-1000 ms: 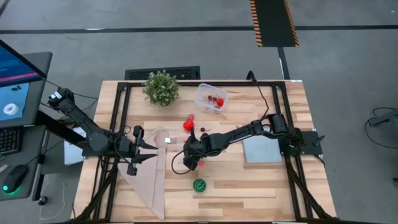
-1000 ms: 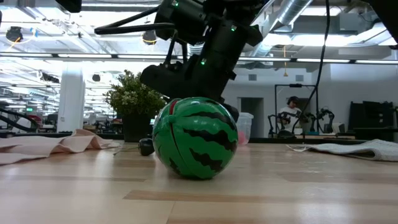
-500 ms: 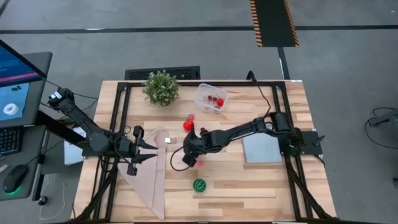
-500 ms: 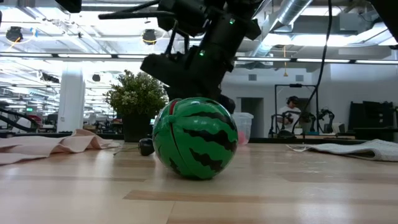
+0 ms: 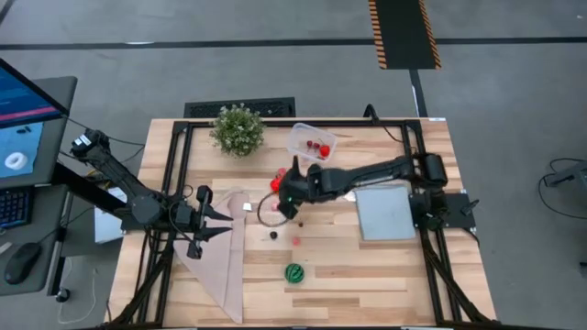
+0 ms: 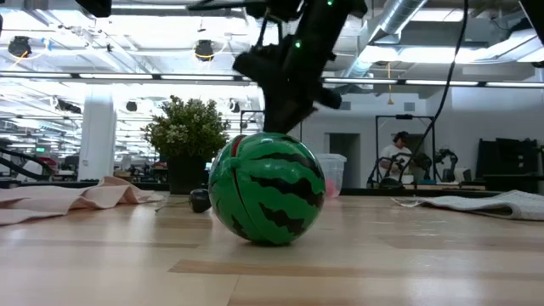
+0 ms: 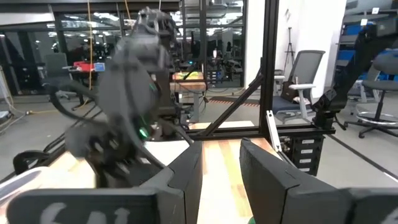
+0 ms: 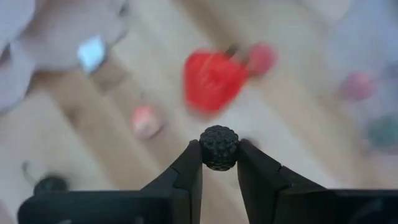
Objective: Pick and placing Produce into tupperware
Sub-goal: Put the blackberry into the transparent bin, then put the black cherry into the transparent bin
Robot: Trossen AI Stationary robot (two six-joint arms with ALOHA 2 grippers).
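My right gripper (image 5: 287, 196) hangs above the table's middle, shut on a small dark bumpy berry (image 8: 219, 147). The clear tupperware (image 5: 312, 144) stands toward the far edge with red pieces inside. Loose produce lies on the wood: a red strawberry (image 5: 275, 184), a pink piece (image 5: 282, 171), a dark piece (image 5: 272, 235), a reddish piece (image 5: 295, 241) and the green striped ball (image 5: 293, 271). My left gripper (image 5: 218, 223) waits at the left over a pink cloth, its fingers (image 7: 186, 171) narrowly open around nothing. My right gripper pinches the dark berry's two opposite sides (image 8: 205, 152) between its two fingertips, right at their free ends. The fingers slant down from the table's right side. The berry is lifted clear of the table, above the red strawberry (image 8: 214, 81).
A bushy potted plant (image 5: 238, 128) stands at the far edge, left of the tupperware. A flat grey-blue sheet (image 5: 385, 214) lies on the right, the pink cloth (image 5: 220, 261) on the left. In the low view the striped ball (image 6: 266, 189) fills the foreground.
My right gripper has risen from the table and gone toward the far edge, nearer the tupperware, carrying the dark berry clear of the wood. A dark piece and a reddish piece now show where it stood.
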